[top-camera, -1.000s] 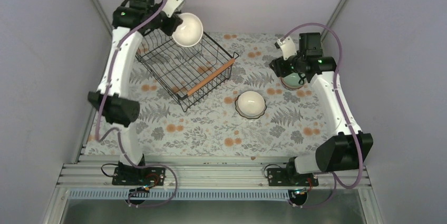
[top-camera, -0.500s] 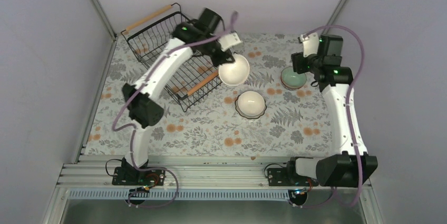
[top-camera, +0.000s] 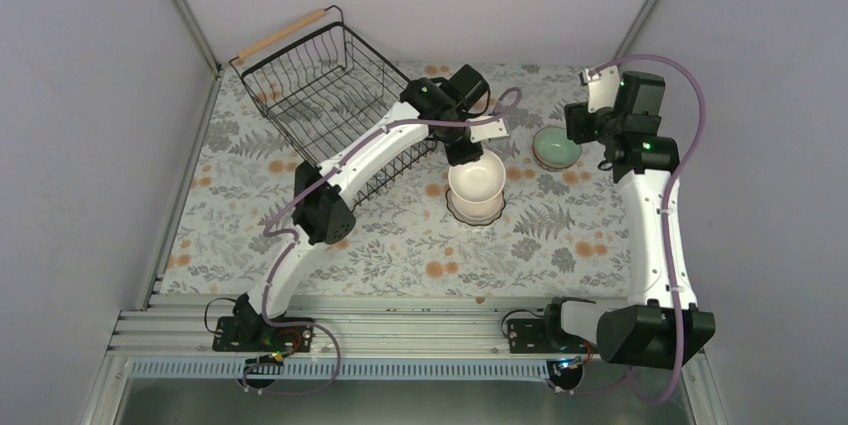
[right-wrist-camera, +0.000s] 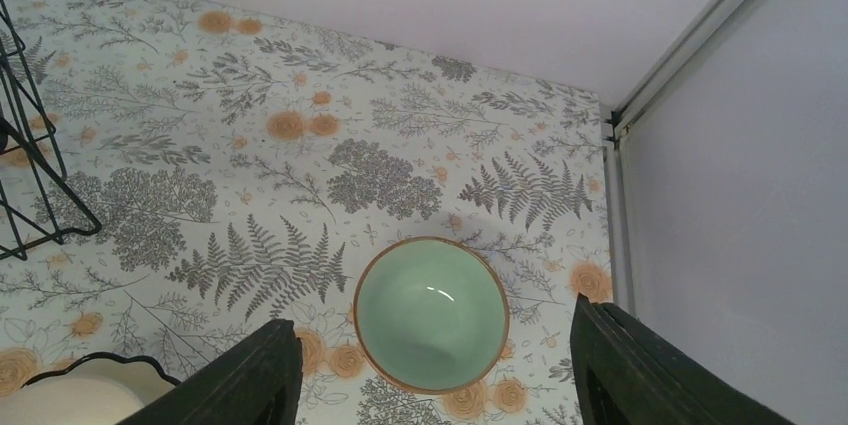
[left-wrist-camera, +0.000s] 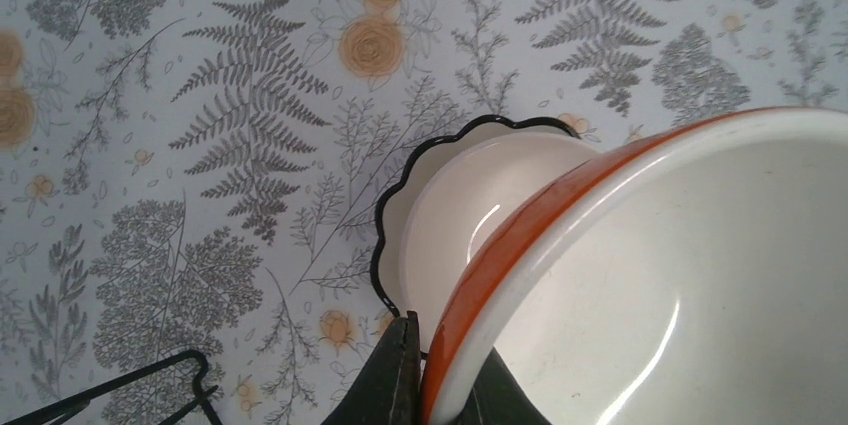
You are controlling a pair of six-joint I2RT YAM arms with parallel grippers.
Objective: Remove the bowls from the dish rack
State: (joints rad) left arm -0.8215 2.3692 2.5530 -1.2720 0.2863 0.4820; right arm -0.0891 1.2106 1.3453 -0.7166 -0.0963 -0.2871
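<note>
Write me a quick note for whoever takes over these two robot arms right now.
Left pincer: shut on the rim of the orange-sided, white-lined ceramic bowl, held over the scallop-edged white bowl.
Right pincer: open, above the pale green bowl on the floral table.
Black wire dish rack: back left, no bowl visible inside.
Done: three bowls out.
Left: release the orange bowl.

orange-sided bowl (left-wrist-camera: pixel 524 234), pale green bowl (right-wrist-camera: pixel 430 313), black wire rack (top-camera: pixel 312 95), fern-and-flower cloth (left-wrist-camera: pixel 250 125).

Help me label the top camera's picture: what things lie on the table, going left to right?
Dish rack → scallop-edged white bowl → pale green bowl. The orange bowl gripped by the left fingers overlaps the scalloped one, so I leave it out.
</note>
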